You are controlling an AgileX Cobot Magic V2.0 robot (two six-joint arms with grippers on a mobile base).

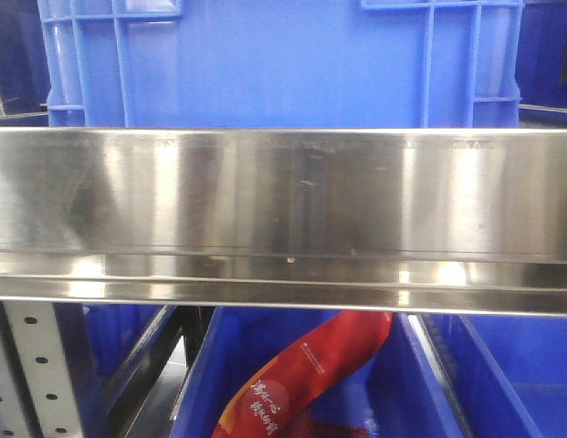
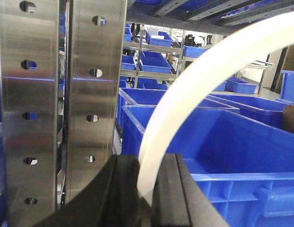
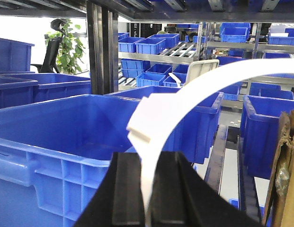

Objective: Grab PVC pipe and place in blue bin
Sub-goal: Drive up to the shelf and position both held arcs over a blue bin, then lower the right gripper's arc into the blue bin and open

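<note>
**A:** What is the left gripper (image 2: 146, 189) doing?

**B:** Its black jaws are drawn in narrow on the PVC pipe (image 2: 194, 80). They pinch the white tube near one end, and the rest arcs up and away to the right.

**A:** And the right gripper (image 3: 147, 187)?

**B:** Likewise clamped on a curved white length, just below a pale collar (image 3: 142, 124). (Whether both arms share one pipe or hold one each, I cannot tell.)

**A:** Why grip so near the end?

**B:** My guess is that a bent tube held low leaves most of its length clear of the jaws. It should then fall free once they part.

**A:** Where is the blue bin (image 3: 52, 147)?

**B:** Just ahead of the right wrist, open-topped, with its rim below the pipe's arc. The pipe is raised near it and not yet inside.

**A:** Any hazards?

**B:** A steel upright (image 2: 94, 94) stands close on the left arm's left, and a cardboard edge (image 3: 281, 165) sits to the right of the right arm. I'd judge the long arc could snag either. The front camera shows a shelf beam (image 1: 283, 201) and neither arm.
</note>
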